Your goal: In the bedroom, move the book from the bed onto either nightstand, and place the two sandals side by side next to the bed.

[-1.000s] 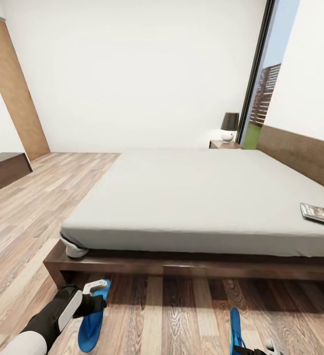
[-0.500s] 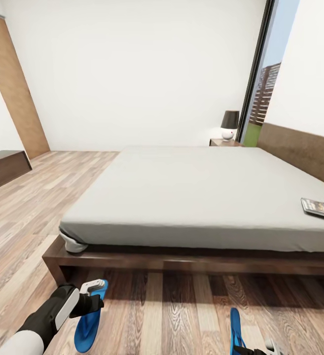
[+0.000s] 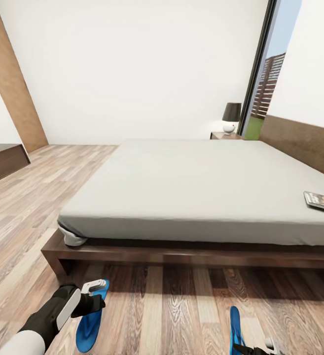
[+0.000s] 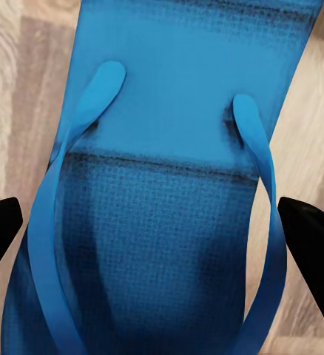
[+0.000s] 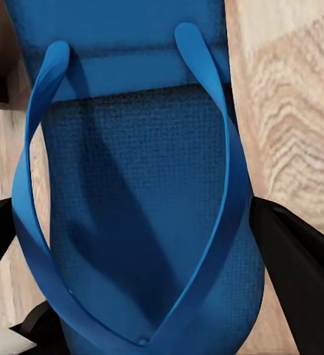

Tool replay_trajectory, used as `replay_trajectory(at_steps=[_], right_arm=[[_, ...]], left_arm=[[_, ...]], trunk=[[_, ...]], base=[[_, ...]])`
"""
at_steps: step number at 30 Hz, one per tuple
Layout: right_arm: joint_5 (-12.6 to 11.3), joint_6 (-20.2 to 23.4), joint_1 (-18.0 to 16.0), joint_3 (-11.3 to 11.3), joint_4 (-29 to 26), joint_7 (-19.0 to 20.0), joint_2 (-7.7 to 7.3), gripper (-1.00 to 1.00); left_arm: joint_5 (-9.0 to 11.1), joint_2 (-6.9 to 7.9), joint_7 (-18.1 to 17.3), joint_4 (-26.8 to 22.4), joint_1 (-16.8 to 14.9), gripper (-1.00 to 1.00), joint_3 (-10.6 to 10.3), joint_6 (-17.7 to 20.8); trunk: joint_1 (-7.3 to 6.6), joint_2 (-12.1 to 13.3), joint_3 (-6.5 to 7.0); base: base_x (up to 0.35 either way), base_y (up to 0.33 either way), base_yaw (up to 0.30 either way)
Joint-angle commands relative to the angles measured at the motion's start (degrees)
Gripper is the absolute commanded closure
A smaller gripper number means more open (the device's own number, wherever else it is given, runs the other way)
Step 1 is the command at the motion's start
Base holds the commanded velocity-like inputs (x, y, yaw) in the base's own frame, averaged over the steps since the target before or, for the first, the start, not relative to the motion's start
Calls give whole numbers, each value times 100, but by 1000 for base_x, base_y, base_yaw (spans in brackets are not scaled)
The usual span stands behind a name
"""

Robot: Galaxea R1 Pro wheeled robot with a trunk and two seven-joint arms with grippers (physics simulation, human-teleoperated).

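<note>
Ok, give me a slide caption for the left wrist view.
Left gripper straddling a blue sandal above the wood floor, fingers on either side of it.

the floor (image 3: 191,301) is pale wood plank with strong grain, faintly sheened. the bed frame (image 3: 181,255) is dark, smooth wood; its mattress (image 3: 196,187) is plain matt grey cloth. the sandal (image 4: 169,222) is bright blue with a fine woven-looking texture and smooth straps.

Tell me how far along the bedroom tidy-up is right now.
Nothing looks finished yet. In hand: each arm is at a sandal, the left sandal and the right sandal, jaws straddling each, held far apart above the floor by the bed. Left: setting them side by side, and moving the book to a nightstand.
</note>
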Motion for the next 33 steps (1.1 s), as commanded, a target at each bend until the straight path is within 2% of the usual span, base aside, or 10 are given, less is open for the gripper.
replay_trajectory(at_steps=[1,4,5,7,10,12,14,18,26,33], right_arm=[[-86,131,-9,6,-57,17,-11,100],[-221,836,-31,-30,-299,33,-142,100],[-373,1321,-38,-37,-463,43,-221,100],[-755,1909,-43,-44,-807,53,-295,100],[-1570,2593,-42,-47,-1428,58,-446,100],[-1781,2766,-42,-48,-1549,64,-506,100],[-1863,2892,-38,-48,-1599,72,-732,100],[-1890,2967,-41,-48,-1618,77,-888,100],[-1892,2973,-37,-45,-1600,77,-906,100],[-1892,2973,-39,-39,-1605,69,-899,100]], left_arm=[[12,3,3,-7,-3,100,-29,17],[12,-13,3,-7,-3,100,-39,-2],[12,-17,3,-7,-3,100,-41,-23],[14,-19,3,-7,-3,100,-44,-36],[18,-38,4,-7,-3,100,-49,-43],[14,-100,4,-7,-3,100,-45,-44],[13,-132,4,-7,-3,100,-44,-45],[12,-142,4,-7,-3,100,-43,-45],[4,-135,4,-7,-3,100,-41,-88],[-52,-136,21,-3,-3,100,-47,-661]], trunk=[[1,-4,-28],[9,-8,-95],[11,-9,-117],[17,-12,-161],[24,-16,-228],[29,-19,-272],[35,-21,-316],[45,-27,-405],[66,-37,-582],[84,-47,-737]], base=[[0,0,0],[0,0,0],[0,0,0],[0,0,0],[0,0,0],[0,0,0],[0,0,0],[0,0,0],[0,0,0],[0,0,0]])
